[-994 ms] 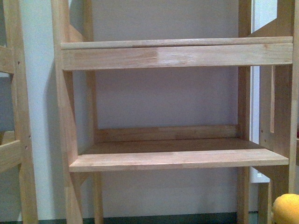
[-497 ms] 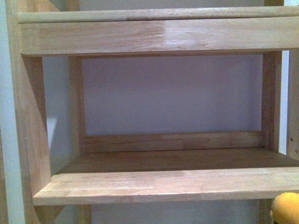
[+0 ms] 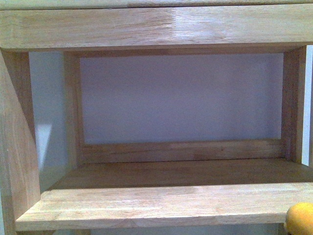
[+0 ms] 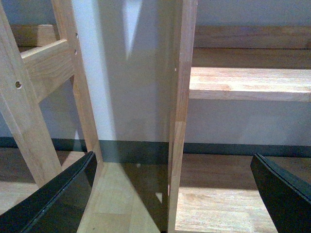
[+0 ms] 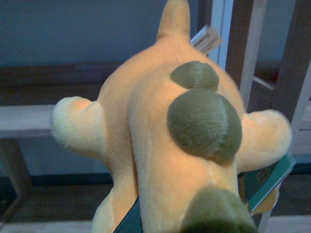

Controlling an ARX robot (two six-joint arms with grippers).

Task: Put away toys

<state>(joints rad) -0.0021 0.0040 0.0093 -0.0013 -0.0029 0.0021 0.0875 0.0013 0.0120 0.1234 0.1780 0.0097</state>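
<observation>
The toy is an orange-yellow plush animal (image 5: 160, 145) with olive-green spots and stubby limbs, and it fills the right wrist view. My right gripper (image 5: 170, 221) is shut on it. Only a dark sliver of one finger (image 5: 129, 221) shows beneath the plush. In the front view just a yellow bit of the toy (image 3: 301, 219) shows at the lower right corner, in front of the wooden shelf board (image 3: 156, 205). My left gripper (image 4: 173, 162) is open, well above the floor. Its dark fingers (image 4: 58, 196) straddle a shelf post (image 4: 181, 111) with nothing held.
An upper shelf board (image 3: 156, 27) spans the top, and a pale wall closes the back of the bay. A second wooden frame (image 4: 43, 63) stands beside the post. A paper tag (image 5: 206, 41) and a teal card tag (image 5: 267, 179) hang off the plush. The floor (image 4: 218, 204) is wood.
The front view has drawn much closer to the shelf, and the bay between the two boards now fills the picture. The yellow toy stays at the lower right corner.
</observation>
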